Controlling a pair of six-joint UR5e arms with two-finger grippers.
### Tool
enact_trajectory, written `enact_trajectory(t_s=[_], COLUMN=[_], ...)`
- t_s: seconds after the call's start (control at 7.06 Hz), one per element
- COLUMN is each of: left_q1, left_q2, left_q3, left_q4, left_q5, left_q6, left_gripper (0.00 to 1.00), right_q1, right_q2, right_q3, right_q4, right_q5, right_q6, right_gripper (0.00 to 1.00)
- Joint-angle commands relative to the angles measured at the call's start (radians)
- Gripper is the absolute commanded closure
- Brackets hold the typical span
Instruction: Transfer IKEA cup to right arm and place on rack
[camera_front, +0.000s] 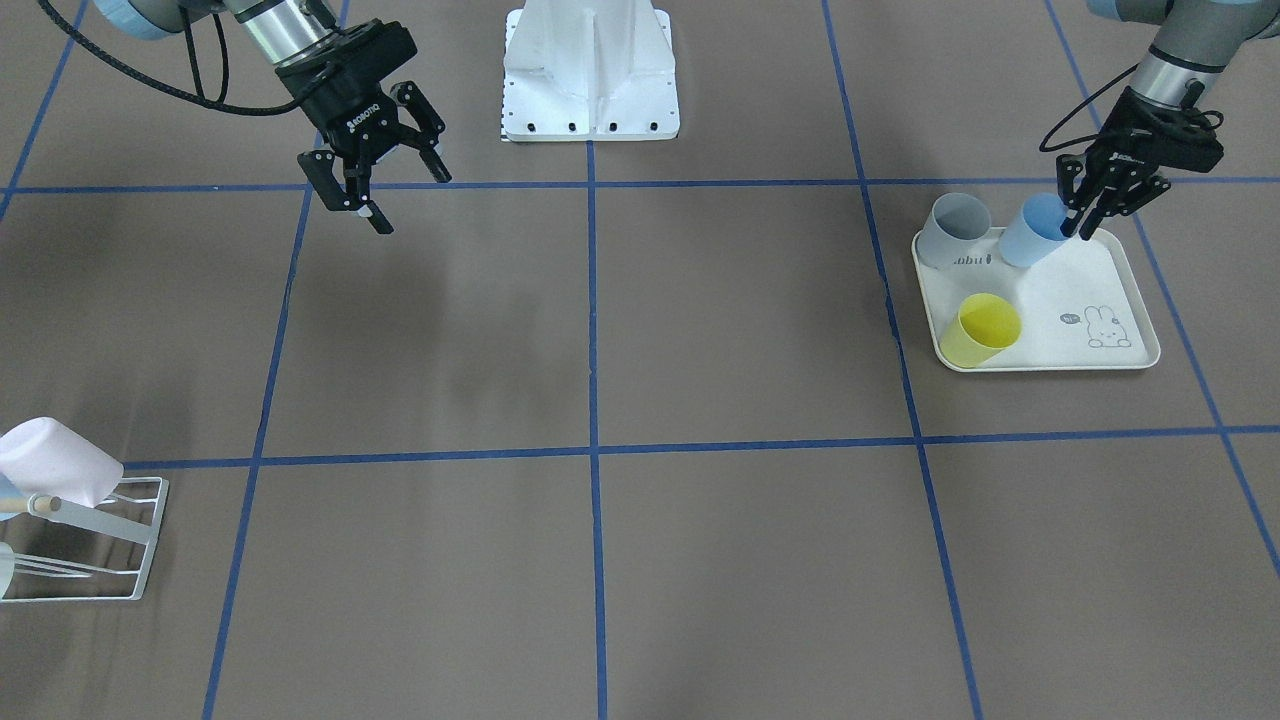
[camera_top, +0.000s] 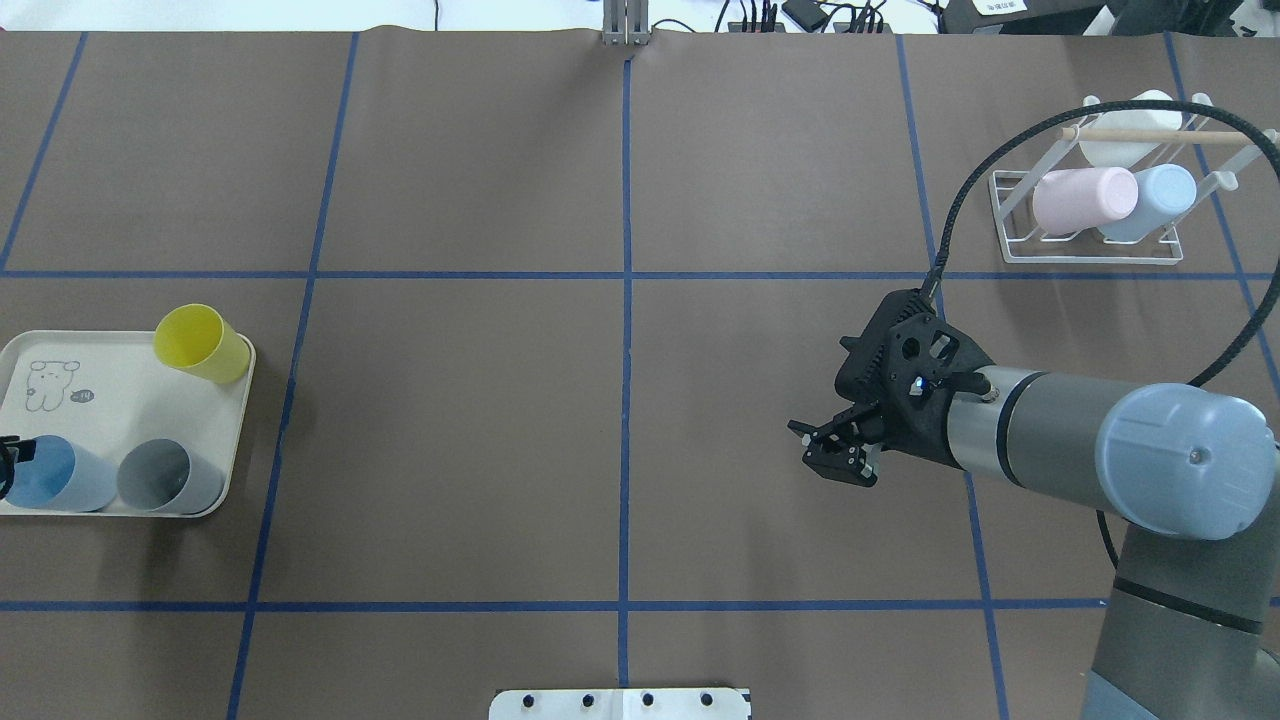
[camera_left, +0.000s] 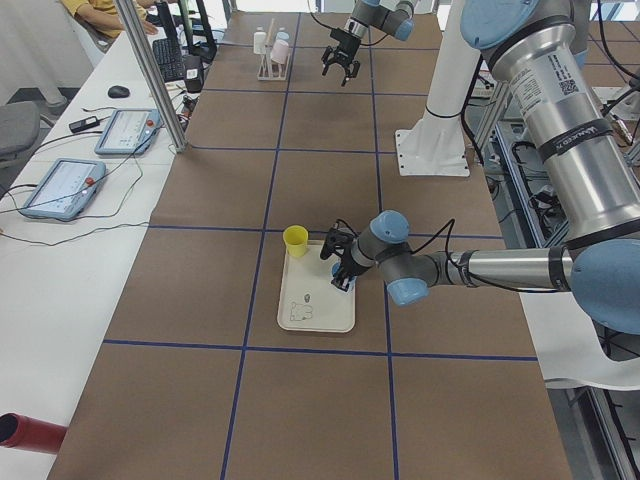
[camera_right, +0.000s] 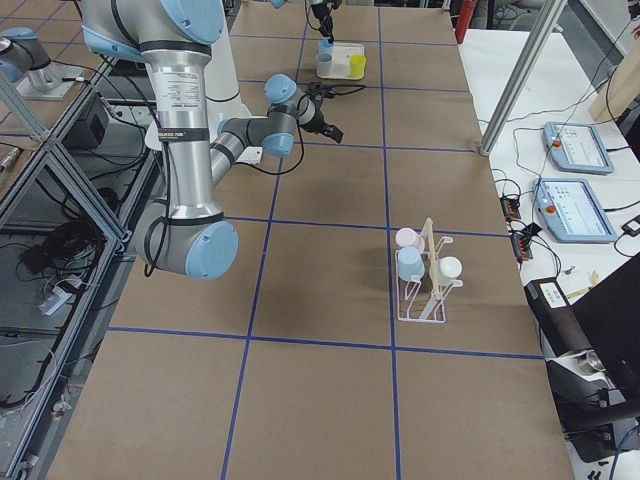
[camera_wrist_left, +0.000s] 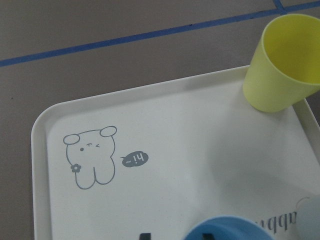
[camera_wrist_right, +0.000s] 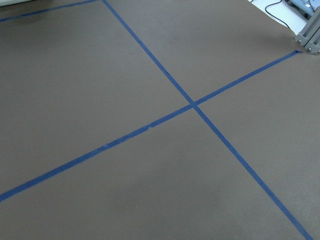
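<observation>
Pickup step: left gripper (camera_front: 1086, 224) is closing on the blue cup (camera_front: 1030, 235) rim, cup on tray (camera_front: 1060, 290), right gripper (camera_front: 388, 192) open and waiting; next, lift clear and carry to handover.

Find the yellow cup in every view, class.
Front-facing: yellow cup, right, lower-left corner of the tray.
Overhead: yellow cup, left, tray's far corner.
Exterior left: yellow cup, centre.
Exterior right: yellow cup, top centre.
Left wrist: yellow cup, top right.
Right wrist: not in it.
Shared landmark: the rabbit-print tray under it.
</observation>
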Motion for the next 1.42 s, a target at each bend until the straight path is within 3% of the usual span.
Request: enact_trajectory(t_s=[0.0, 0.28, 0.57, 0.85, 0.99, 1.28], left_q1=[-0.001, -0.016, -0.157, -0.310, -0.317, -0.317], left_q2=[0.001, 0.004, 0.013, -0.016, -0.030, -0.161], left_q3=[-0.002, -0.025, -0.067, -0.111, -0.149, -0.232], left_q4=[-0.011, -0.011, -0.005, 0.004, 0.004, 0.001], left_q5=[-0.004, -0.030, -0.072, -0.223, -0.300, -0.427], left_q6=[0.004, 0.006, 0.045, 0.061, -0.004, -0.362], left_gripper=[1.00, 1.00, 1.00, 1.00, 1.00, 1.00], right_q1=[0.000, -0.002, -0.006, -0.023, -0.041, -0.113], right_q2=[-0.001, 0.001, 0.005, 0.088, 0.135, 0.224], right_q3=[-0.002, -0.002, -0.004, -0.040, -0.066, -0.097], right_q4=[0.000, 0.002, 0.010, 0.013, 0.013, 0.014], right_q5=[0.000, 0.000, -0.001, -0.005, -0.009, -0.014], right_q6=[0.000, 0.000, 0.002, 0.003, 0.003, -0.001], right_gripper=[0.00, 0.00, 0.00, 0.00, 0.00, 0.00])
